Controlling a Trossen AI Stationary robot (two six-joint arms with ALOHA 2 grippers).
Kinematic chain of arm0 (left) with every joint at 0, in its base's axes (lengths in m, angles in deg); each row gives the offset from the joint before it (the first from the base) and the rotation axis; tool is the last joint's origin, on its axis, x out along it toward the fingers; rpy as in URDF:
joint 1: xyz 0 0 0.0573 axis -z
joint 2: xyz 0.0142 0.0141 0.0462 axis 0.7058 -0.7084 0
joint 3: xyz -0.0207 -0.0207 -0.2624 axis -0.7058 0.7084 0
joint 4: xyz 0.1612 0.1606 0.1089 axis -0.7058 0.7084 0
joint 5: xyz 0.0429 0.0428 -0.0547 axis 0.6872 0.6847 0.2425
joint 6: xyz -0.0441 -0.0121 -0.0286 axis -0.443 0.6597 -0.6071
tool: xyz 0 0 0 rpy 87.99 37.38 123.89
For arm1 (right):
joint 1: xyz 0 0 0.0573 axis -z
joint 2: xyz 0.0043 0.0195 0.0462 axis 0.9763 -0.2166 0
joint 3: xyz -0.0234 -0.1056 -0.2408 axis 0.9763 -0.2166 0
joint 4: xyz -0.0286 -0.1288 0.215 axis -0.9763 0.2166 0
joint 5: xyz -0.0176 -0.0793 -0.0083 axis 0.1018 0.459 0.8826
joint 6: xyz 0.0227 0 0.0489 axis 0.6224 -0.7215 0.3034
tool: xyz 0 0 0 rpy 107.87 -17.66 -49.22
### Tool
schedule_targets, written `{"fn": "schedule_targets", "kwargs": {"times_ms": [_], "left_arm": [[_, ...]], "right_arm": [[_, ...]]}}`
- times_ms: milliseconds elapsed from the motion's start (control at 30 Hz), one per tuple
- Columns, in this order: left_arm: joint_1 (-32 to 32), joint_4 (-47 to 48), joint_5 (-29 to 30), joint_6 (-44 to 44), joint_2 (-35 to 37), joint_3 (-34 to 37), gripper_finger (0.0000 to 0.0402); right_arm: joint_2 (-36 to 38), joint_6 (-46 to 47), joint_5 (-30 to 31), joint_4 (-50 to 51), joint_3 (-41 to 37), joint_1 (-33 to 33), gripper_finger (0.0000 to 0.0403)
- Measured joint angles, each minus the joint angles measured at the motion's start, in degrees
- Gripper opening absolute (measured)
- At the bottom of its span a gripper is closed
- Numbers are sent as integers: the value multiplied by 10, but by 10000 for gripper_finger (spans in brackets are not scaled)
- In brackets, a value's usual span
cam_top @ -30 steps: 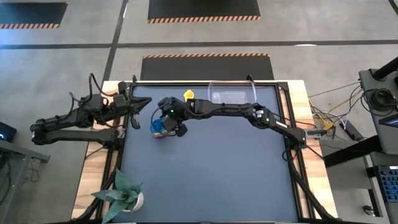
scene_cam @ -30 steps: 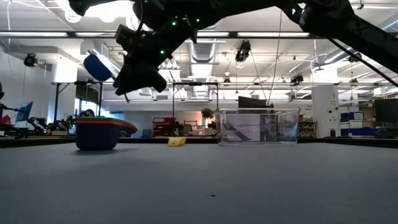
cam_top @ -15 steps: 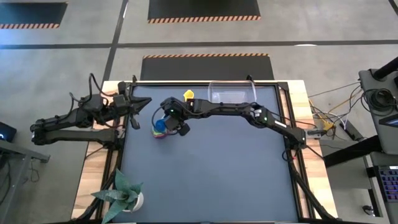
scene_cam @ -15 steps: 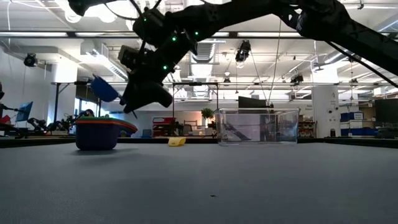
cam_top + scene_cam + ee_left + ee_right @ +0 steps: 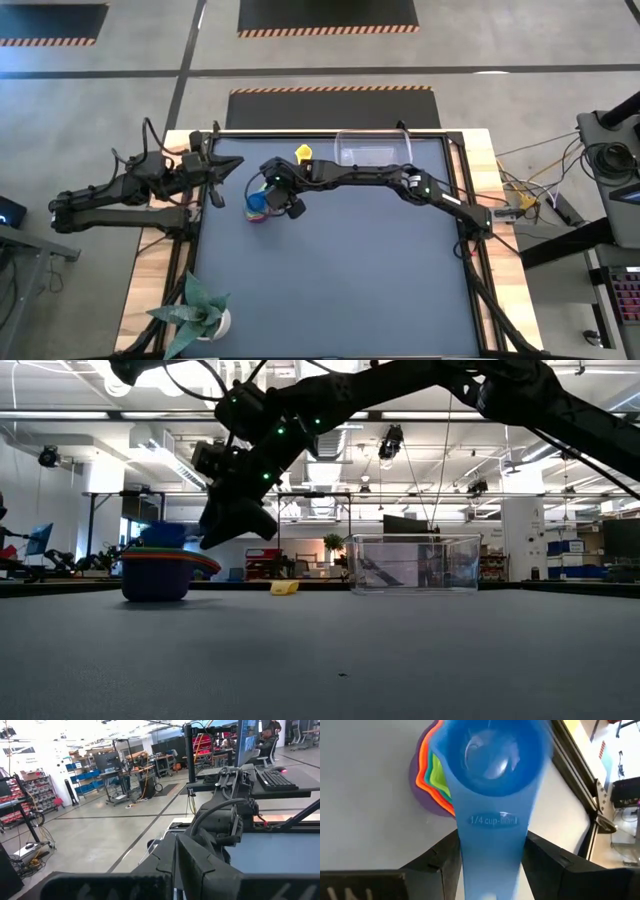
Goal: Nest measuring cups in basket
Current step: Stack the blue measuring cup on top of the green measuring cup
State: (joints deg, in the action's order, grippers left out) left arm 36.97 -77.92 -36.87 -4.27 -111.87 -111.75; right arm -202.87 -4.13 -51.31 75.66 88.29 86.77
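Note:
A stack of nested measuring cups (image 5: 256,210) stands on the dark mat near the table's left side. In the right wrist view it shows purple, orange and green rims (image 5: 431,780). My right gripper (image 5: 273,200) reaches over it from the right and holds a blue cup (image 5: 165,535) marked 1/4 cup. That cup's bowl (image 5: 492,750) sits at the top of the stack (image 5: 158,572). A yellow cup (image 5: 304,152) lies alone by the far edge. The clear basket (image 5: 375,150) stands to its right. My left gripper (image 5: 214,186) waits at the table's left edge. My right gripper (image 5: 492,857) pinches the blue cup's flat handle (image 5: 492,835) between its two fingers (image 5: 437,860), one on each long edge. The fingers lie along the handle and slant down from the right. The cup is held about level, bowl over the stack; whether it rests in it I cannot tell.
The basket (image 5: 413,565) holds no cups that I can see. A potted plant (image 5: 200,310) stands at the near left corner. The mat (image 5: 340,280) is bare toward the near and right sides.
My right gripper has come down toward the stack, still holding the blue cup. The cup was high and tilted a second ago; now it is about level with its bowl at the top of the stack.

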Motion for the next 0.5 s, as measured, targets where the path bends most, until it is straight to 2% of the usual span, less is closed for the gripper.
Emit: {"fn": "schedule_targets", "kwargs": {"times_ms": [367, 500], "left_arm": [[0, 0, 0, 0, 0, 0, 0], [0, 1, 0, 0, 0, 0, 0]], "right_arm": [[1, 17, 1, -9, 1, 3, 196], [1, 14, 33, -4, 13, 3, 196]]}}
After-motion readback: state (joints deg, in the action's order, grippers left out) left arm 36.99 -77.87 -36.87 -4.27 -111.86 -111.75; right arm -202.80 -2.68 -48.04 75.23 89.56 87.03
